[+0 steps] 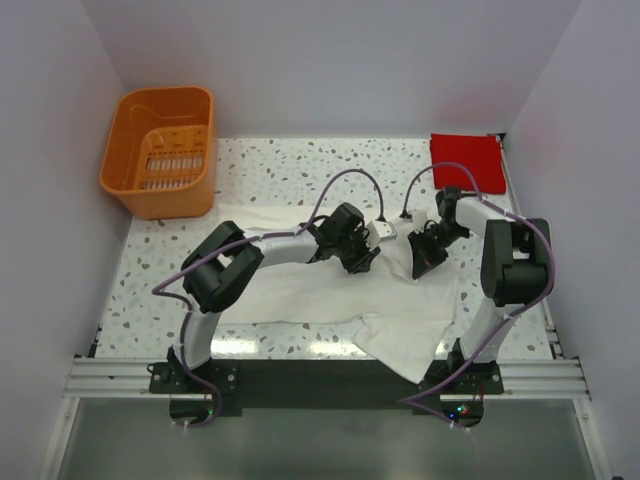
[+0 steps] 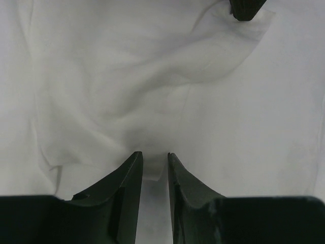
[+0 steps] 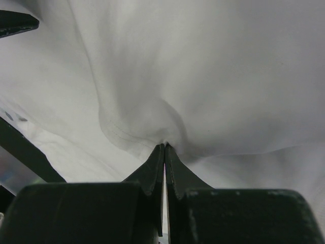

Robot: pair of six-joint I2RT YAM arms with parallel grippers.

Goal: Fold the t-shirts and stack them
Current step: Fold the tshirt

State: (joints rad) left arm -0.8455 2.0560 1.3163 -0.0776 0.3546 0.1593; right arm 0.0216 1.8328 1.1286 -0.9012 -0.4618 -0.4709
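The speckled bench [image 1: 270,165] is the largest thing in the top view. It is closed in by pale walls [image 1: 330,60] at 9, 12 and 3 o'clock, and a metal rail [image 1: 330,375] runs along its 6 o'clock edge.

The white shirt [image 1: 300,290] lies rumpled across the middle. It stretches from about 9 o'clock to 3 o'clock, and one corner hangs over the near edge at 5 o'clock, beside the right arm's base. Bare bench shows in a wide band at 12 o'clock and a narrower strip at 9 o'clock.

An orange basket [image 1: 160,150] sits in the 10 o'clock corner, right beside the cloth. The red shirt [image 1: 466,161] lies as a flat folded square in the 2 o'clock corner, close to the right wall.

Both arms reach to the centre, their ends near each other on the middle of the shirt.

The left tool [image 1: 360,260] shows only as a dark shape from above. Its own camera shows the fingers nearly together, with creases of white cloth running into the narrow gap, so it appears to be closing on a fold of the shirt.

The right tool [image 1: 428,262] is seen clearly only from its wrist. There the fingers are pressed tight, pinching a stitched hem. Each wrist view catches a dark tip of the other tool at its top edge.
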